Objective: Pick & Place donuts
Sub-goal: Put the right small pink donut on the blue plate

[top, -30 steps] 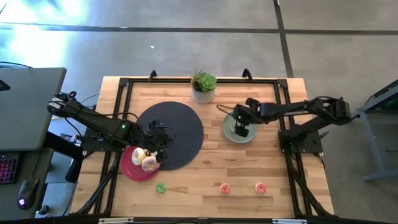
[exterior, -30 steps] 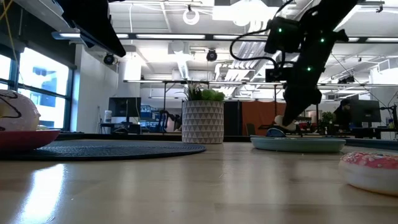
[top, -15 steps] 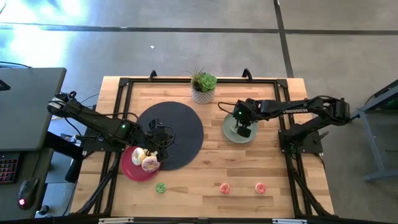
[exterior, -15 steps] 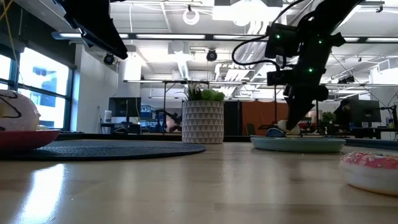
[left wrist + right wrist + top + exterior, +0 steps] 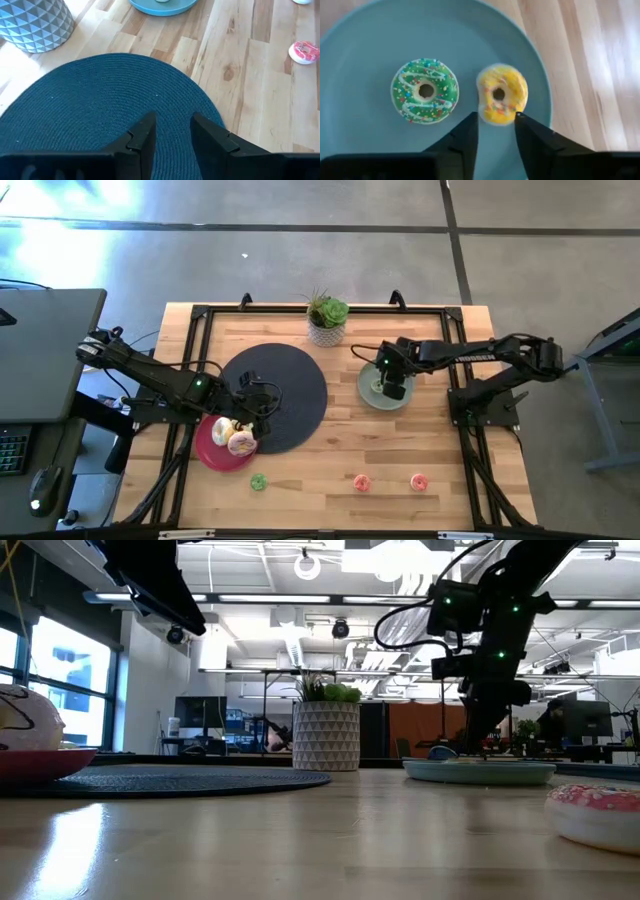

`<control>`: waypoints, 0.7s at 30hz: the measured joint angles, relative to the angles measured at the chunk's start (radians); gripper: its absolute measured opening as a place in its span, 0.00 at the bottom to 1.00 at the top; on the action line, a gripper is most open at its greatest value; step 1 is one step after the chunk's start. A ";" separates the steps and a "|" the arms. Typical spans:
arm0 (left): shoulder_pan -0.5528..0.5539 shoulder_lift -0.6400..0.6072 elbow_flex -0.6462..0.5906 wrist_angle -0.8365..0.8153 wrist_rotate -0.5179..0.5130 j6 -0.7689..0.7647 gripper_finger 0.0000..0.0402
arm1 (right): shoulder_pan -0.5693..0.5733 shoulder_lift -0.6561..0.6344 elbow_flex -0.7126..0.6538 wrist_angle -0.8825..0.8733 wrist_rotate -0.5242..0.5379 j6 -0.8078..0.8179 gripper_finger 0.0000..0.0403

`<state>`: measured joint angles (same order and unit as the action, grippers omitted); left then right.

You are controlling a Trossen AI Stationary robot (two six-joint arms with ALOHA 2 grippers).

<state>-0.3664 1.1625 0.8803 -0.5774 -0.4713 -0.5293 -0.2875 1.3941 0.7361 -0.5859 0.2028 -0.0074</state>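
My right gripper (image 5: 495, 142) is open and points down over the grey-green plate (image 5: 368, 392). A green mini donut (image 5: 424, 91) and a yellow mini donut (image 5: 501, 100) lie on that plate. The yellow one shows blurred just beyond my fingertips. My left gripper (image 5: 172, 135) is open and empty above the dark round mat (image 5: 285, 385). A white-iced donut and a pale pink-iced donut lie on the pink plate (image 5: 208, 450). A green mini (image 5: 258, 481), a red mini (image 5: 362, 482) and a pink mini (image 5: 419, 481) lie on the table near its front edge.
A potted plant (image 5: 327, 320) stands at the far middle of the table, between the mat and the grey-green plate. The pink plate overlaps the mat's near left edge. Bare wood lies between the plates and the front row of minis.
In the low view my right gripper has tipped from a slant to upright over the grey-green plate. A pale thing that showed at its fingertips a second ago no longer shows there.
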 joint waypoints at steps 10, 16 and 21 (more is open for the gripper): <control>0.000 0.000 0.000 0.000 -0.025 0.002 0.29 | 0.061 0.000 0.036 -0.076 -0.060 0.020 0.44; 0.000 0.000 0.000 0.000 -0.016 0.002 0.29 | 0.208 0.000 0.159 -0.313 -0.078 0.216 0.43; 0.000 0.000 0.000 0.000 -0.017 0.004 0.29 | 0.422 0.000 0.204 -0.392 -0.200 0.414 0.42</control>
<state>-0.3664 1.1625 0.8803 -0.5770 -0.4885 -0.5255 0.1344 1.3941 0.9400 -0.9780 0.0032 0.4069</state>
